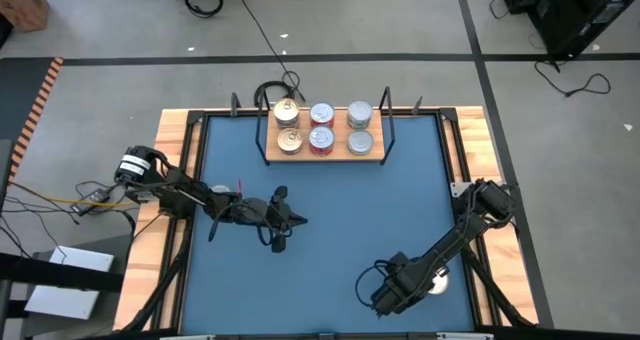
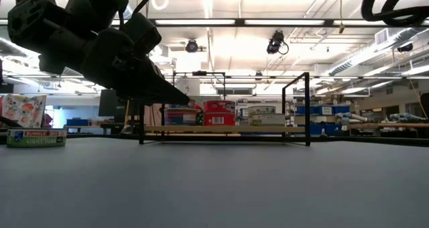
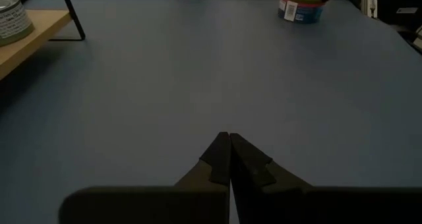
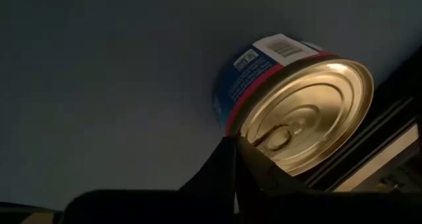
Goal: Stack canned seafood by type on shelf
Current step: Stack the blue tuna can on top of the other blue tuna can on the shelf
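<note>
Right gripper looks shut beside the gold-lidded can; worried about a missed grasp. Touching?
Cannot tell. Right wrist view: the tips of the shut right gripper overlap the rim of the gold-lidded can, but neither contact nor a gap shows plainly.

table (image 1: 320, 210): matte blue top, pale wood rim
shelf (image 1: 325, 156): light wood board, thin black wire uprights
back tins (image 1: 322, 114): one gold lid, two silver lids
front tins (image 1: 321, 140): gold, silver with red sides, plain silver
loose tin (image 4: 290, 105): gold lid, blue label, red band, white barcode patch
arms (image 1: 455, 235): dark, near black
</note>
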